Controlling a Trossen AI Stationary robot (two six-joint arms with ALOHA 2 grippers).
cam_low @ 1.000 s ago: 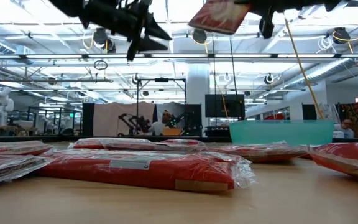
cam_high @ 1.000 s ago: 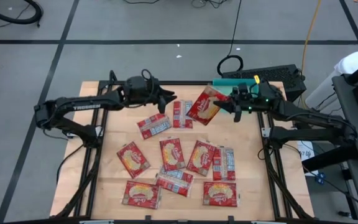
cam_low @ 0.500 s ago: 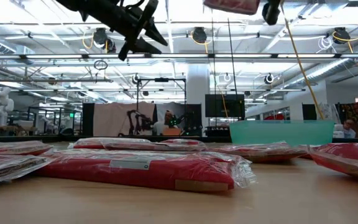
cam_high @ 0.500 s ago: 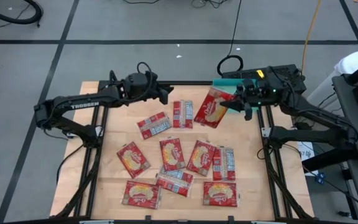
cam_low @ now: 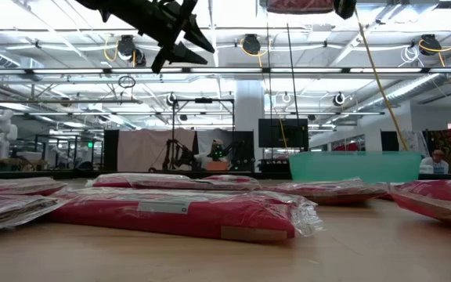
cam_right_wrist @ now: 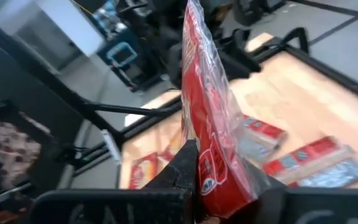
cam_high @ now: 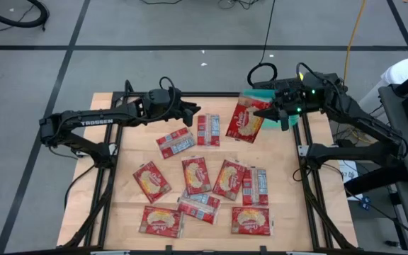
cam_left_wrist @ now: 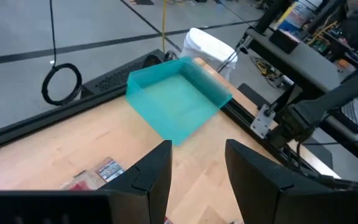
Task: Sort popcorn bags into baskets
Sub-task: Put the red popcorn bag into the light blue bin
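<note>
The held bag (cam_high: 245,119) is now carried further toward the basket (cam_high: 262,94) at the worktop's (cam_high: 139,145) 1 o'clock corner than a second ago, so the drop is judged near. The right gripper (cam_high: 269,115) is raised with jaws clamped on the bag's edge; the left gripper (cam_high: 192,110) is held high at 11 o'clock, jaws apart and empty.

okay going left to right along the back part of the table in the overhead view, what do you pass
Left gripper, empty → two flat popcorn bags lying side by side → the lifted popcorn bag → right gripper holding it, with the teal basket just behind.
</note>
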